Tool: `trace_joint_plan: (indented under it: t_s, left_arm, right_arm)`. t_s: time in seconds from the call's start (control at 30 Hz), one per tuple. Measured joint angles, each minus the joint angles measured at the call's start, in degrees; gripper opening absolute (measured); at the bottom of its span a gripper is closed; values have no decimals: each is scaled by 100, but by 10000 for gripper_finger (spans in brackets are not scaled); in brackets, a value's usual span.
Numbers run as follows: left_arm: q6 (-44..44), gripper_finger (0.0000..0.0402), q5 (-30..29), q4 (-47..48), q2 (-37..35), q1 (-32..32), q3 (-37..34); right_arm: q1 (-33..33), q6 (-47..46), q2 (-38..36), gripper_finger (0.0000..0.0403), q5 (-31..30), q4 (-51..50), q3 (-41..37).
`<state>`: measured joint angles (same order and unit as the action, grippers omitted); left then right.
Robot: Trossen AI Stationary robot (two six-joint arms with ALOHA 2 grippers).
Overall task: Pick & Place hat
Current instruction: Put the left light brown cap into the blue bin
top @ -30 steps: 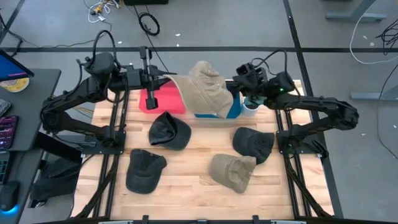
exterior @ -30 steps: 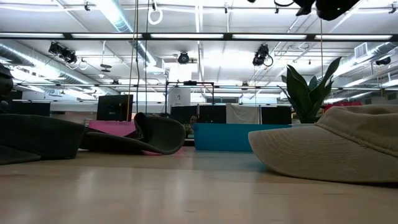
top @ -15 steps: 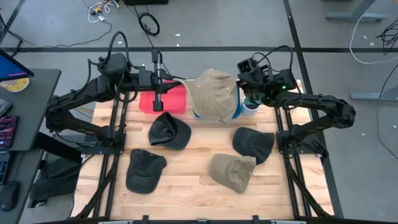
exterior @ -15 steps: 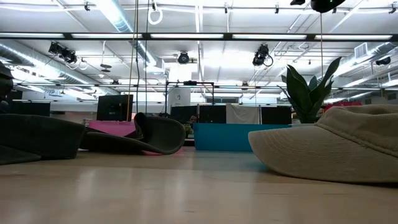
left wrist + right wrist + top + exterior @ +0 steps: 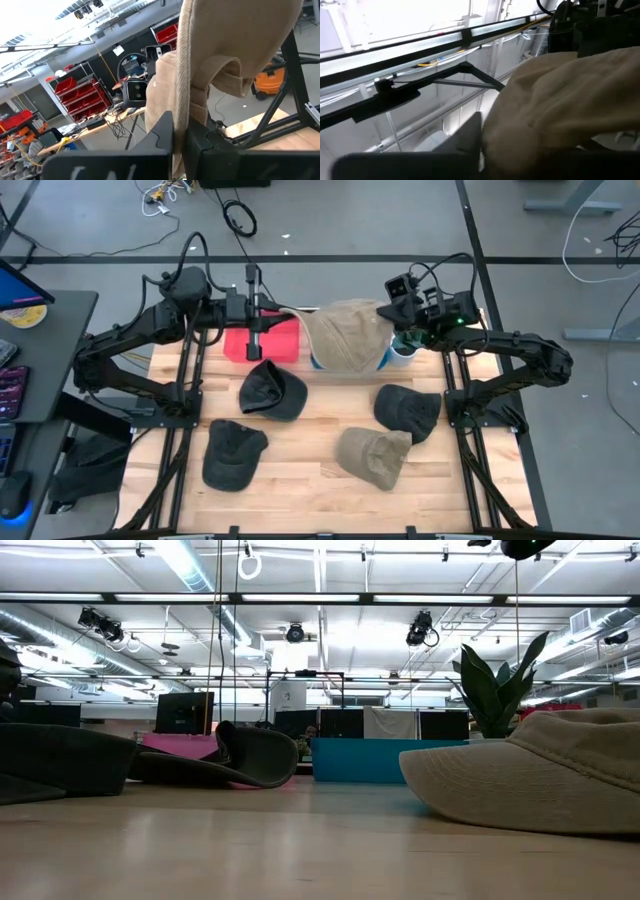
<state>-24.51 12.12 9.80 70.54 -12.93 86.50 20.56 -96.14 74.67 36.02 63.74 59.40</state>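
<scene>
A tan hat (image 5: 345, 335) hangs in the air over the blue bin (image 5: 377, 360) at the table's far side, stretched between my two grippers. My left gripper (image 5: 288, 313) is shut on its left edge. My right gripper (image 5: 392, 322) stands at the hat's right side, with the cloth (image 5: 560, 100) filling the space beside its one visible finger (image 5: 470, 135). Several more hats rest on the table top: dark ones (image 5: 272, 390) (image 5: 233, 455) (image 5: 408, 410) and another tan one (image 5: 375, 458). My left gripper pinches the hat's brim edge (image 5: 183, 112) between its two fingers, which come level from the table's left. The hat hangs clear of the table and the bins. My right gripper has the hat's crown side (image 5: 520, 115) against its finger, coming from the table's right, tilted upward. The cloth hides the second finger.
A pink bin (image 5: 262, 340) stands left of the blue bin. A white pot with a plant (image 5: 403, 348) sits under my right gripper. In the low view the tan hat (image 5: 540, 780) and dark hats (image 5: 60, 760) lie near, with bare wood at the near edge.
My left gripper has barely moved, and the tan hat is still over the blue bin. The hat's right side has swung out to my right gripper and now hangs wider and flatter between the two.
</scene>
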Motion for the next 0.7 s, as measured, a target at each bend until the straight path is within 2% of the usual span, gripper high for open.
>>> trace_joint_plan:
  t_s: [0.03,0.1,0.2,0.43,0.7]
  left_arm:
    - [46,19,-19,2,0,-2,0]
    - [204,33,-66,14,0,-2,0]
    - [375,55,-180,81,0,-2,0]
    - [1352,105,-1108,578,-51,-2,7]
    - [1936,160,-1637,1453,-101,-2,7]
  right_arm:
    - [2,82,0,30,18,-13,0]
    - [4,214,0,12,51,-32,0]
    - [4,262,0,10,53,-35,0]
    - [131,496,-85,3,79,-242,0]
    - [378,1316,-501,1,265,-1499,0]
